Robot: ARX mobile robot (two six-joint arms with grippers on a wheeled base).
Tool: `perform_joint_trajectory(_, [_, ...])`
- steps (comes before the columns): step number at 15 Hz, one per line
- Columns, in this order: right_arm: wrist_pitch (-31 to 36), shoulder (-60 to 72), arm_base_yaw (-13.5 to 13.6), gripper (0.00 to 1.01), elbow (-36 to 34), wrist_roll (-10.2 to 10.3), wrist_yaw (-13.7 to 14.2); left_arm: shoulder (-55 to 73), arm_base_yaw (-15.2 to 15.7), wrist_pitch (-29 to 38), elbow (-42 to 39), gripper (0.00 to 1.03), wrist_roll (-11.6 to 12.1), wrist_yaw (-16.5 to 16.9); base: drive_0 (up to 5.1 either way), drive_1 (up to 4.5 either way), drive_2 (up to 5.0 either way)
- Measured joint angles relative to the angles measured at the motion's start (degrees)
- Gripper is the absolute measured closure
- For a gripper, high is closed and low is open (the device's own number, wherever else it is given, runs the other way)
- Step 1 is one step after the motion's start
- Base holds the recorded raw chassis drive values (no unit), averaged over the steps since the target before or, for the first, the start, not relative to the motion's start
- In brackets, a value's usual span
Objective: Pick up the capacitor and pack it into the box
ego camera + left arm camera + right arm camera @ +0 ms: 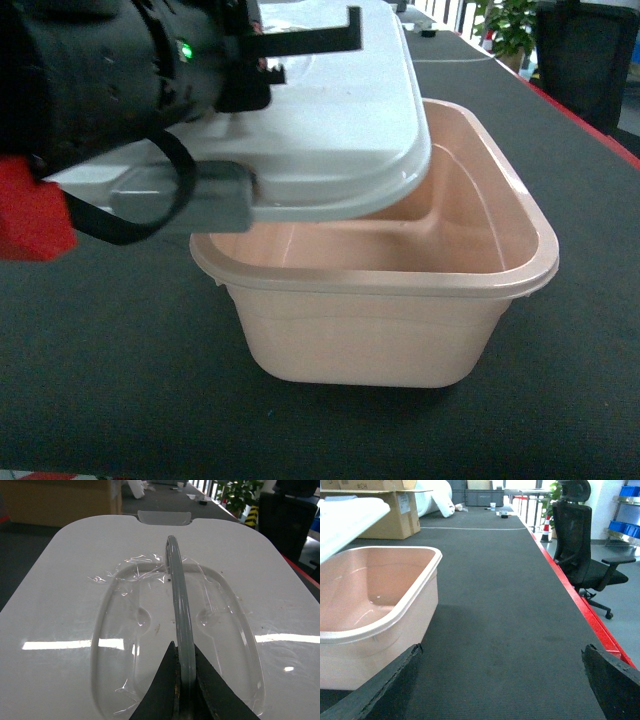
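1. Pink plastic made up the box point(400, 320), which sat on the dark table mat point(120, 400) with its mouth partly uncovered; as far as the head view showed it, the inside looked empty.
2. The left gripper point(184, 680) had its jaws pinched on the clear handle point(176, 590) of the white lid point(340, 130), holding the lid tilted above the box's rear-left part, directly beneath those jaws.
3. The right gripper point(502, 680) had its jaws spread wide with nothing between them. The box lay to their left and slightly ahead, its long axis running roughly away from them.
4. No capacitor showed in any view, so I could not tell which way it lay from either pair of jaws. With the left arm busy with the lid, the right arm was probably the one free to fetch it.
5. Only the left wrist view showed the pinch on the handle and a grey latch tab point(164, 517) at the lid's far edge; the right wrist view showed a cardboard carton point(395, 515) and an office chair point(585, 555) beyond.
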Motion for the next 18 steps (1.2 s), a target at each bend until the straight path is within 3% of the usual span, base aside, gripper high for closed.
perform_joint_trajectory(2, [0.0, 0.0, 0.0, 0.03, 0.0, 0.02, 0.02, 2.93, -3.04, 0.04, 2.12, 1.01, -0.2, -1.81, 0.0, 0.0, 0.0])
perform_joint_trajectory(6, [0.0, 0.0, 0.0, 0.03, 0.0, 0.0, 0.0, 6.08, -6.12, 0.61, 4.57, 1.01, -1.4, -4.2, 0.0, 0.0, 0.0])
perform_joint_trajectory(11, [0.0, 0.0, 0.0, 0.03, 0.0, 0.0, 0.02, 9.88, -7.1, -0.28, 7.45, 1.01, -2.91, -5.27, 0.0, 0.0, 0.0])
perform_joint_trajectory(18, [0.0, 0.0, 0.0, 0.03, 0.0, 0.02, 0.0, 11.8, -8.31, -0.52, 9.09, 1.01, -3.13, -5.68, 0.0, 0.0, 0.0])
